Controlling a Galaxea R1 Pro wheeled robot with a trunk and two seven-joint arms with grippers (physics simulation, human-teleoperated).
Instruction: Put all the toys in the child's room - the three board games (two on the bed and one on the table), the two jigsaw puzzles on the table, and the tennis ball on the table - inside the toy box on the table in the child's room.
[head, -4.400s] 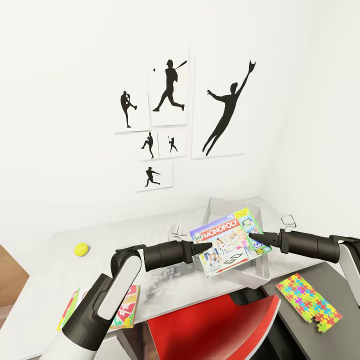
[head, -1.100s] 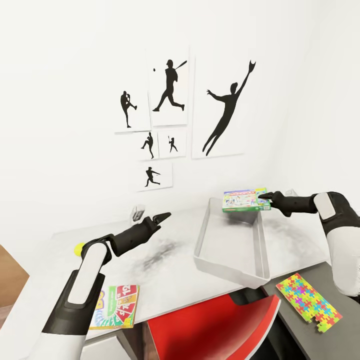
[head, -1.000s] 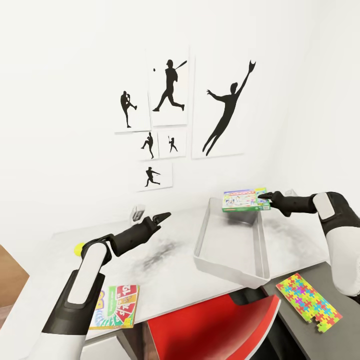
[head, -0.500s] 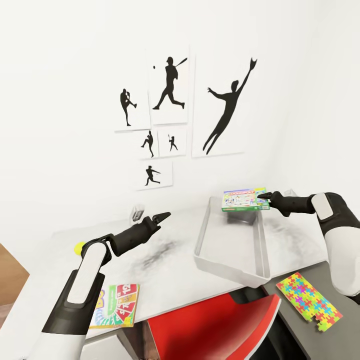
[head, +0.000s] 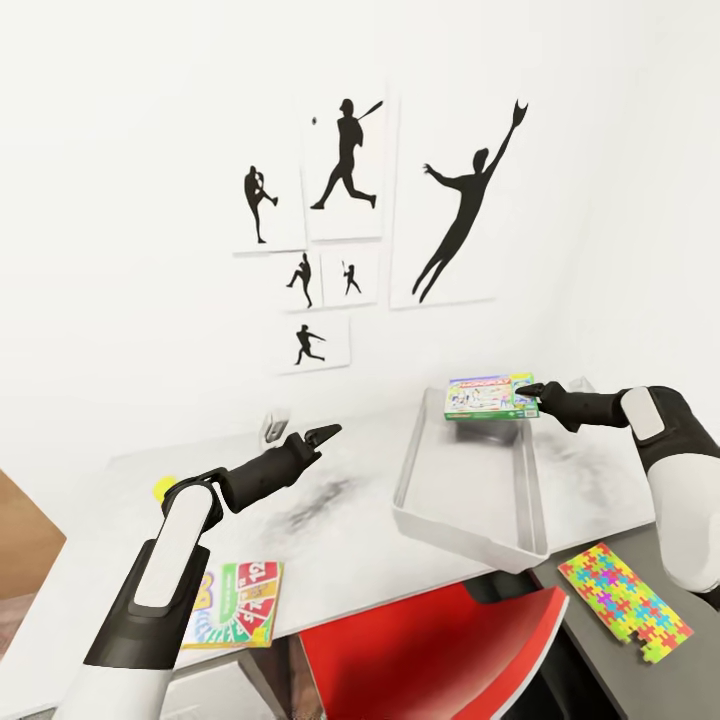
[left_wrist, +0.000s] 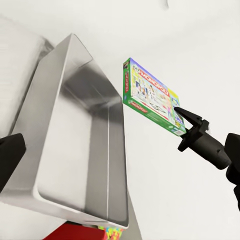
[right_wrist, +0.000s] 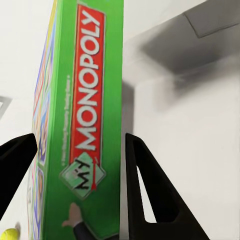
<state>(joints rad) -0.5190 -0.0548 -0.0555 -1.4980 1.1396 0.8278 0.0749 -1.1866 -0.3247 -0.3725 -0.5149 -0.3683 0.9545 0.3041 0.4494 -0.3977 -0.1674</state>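
So, step in hand: you are about to drop the Monopoly box (head: 489, 396) into the toy box (head: 470, 487)
Where the game sits: held in the air, flat, above the far end of the grey bin, not yet touching it
Right claw (head: 530, 390): closed on the Monopoly box at its near edge; the right wrist view shows a finger on each face of the box (right_wrist: 82, 125)
Right arm pose: reaching across from the right, forearm close to level, claw pointing left across the far end of the bin
How to do it well: lower the game until it clears the rim, keep it flat, then let go; I judge a release from this height may tip it against the far wall
Left claw (head: 322, 434): looks open and carries nothing
Left arm pose: stretched forward over the tabletop (head: 330, 520), beside the bin
Still out: tennis ball (head: 163, 487), a board game (head: 237, 603), a jigsaw puzzle (head: 625, 603)
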